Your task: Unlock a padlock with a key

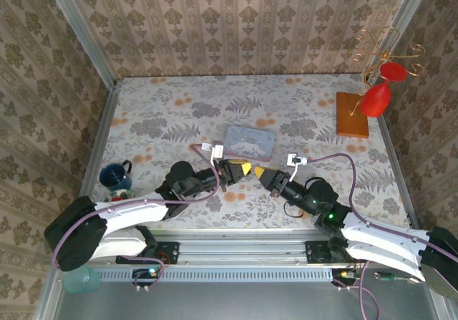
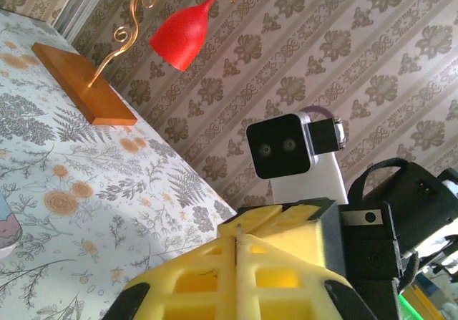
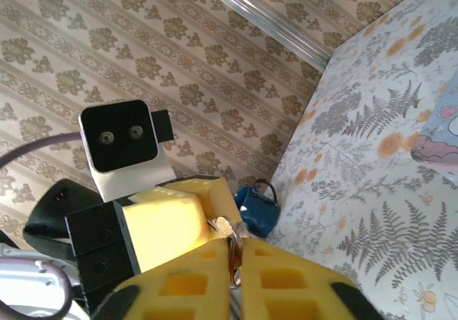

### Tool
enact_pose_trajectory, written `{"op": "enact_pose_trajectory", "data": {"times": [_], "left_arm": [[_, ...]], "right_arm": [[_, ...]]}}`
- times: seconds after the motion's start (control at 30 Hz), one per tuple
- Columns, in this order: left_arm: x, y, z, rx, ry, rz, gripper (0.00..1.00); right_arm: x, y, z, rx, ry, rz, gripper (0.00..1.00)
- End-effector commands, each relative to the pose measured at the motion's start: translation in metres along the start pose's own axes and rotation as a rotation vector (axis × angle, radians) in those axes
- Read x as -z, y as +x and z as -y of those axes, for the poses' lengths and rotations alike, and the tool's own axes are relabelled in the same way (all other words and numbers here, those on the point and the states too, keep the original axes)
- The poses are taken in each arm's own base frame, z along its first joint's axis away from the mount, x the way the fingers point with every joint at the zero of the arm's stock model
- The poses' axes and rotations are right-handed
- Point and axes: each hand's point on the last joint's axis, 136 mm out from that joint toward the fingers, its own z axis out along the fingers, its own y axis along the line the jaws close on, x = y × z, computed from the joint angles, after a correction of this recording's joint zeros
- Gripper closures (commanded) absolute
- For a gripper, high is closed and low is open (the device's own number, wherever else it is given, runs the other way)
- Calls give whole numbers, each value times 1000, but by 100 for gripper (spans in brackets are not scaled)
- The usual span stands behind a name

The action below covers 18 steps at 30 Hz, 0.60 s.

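Note:
My two grippers meet tip to tip near the table's middle front, just before the pastel tin. The left gripper (image 1: 246,169) has its yellow foam fingers shut; in the left wrist view only a thin dark metal edge, seemingly the key (image 2: 236,235), shows in the seam of that gripper (image 2: 236,252). The right gripper (image 1: 258,171) is slightly open. Its wrist view shows a small dark padlock (image 3: 233,257) with a silvery loop pinched between its pads (image 3: 235,263). A silvery flat piece (image 3: 223,227) bridges from there to the left gripper's fingers. Most of both objects is hidden by foam.
A pale blue-pink cartoon tin (image 1: 249,142) lies just beyond the fingertips. A blue mug (image 1: 116,178) stands at the front left beside the left arm. A wooden base (image 1: 351,114) with a gold wire stand and a red glass (image 1: 375,99) sits at the back right.

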Motion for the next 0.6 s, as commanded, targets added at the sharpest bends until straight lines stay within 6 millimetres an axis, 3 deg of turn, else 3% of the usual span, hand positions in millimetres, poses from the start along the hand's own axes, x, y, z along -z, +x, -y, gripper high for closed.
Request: {"op": "enact_pose_trajectory", "data": {"times": [0.0, 0.17, 0.4, 0.57], "left_arm": [[4, -11, 4, -88, -61, 5, 100], [10, -7, 2, -147, -119, -65, 100], [-4, 6, 15, -125, -27, -168, 100], [-5, 12, 16, -119, -29, -220, 100]], "right_arm": [[7, 0, 10, 146, 70, -11, 73], [16, 0, 7, 186, -4, -10, 60], [5, 9, -13, 204, -89, -93, 60], [3, 9, -14, 215, -95, -89, 60]]}}
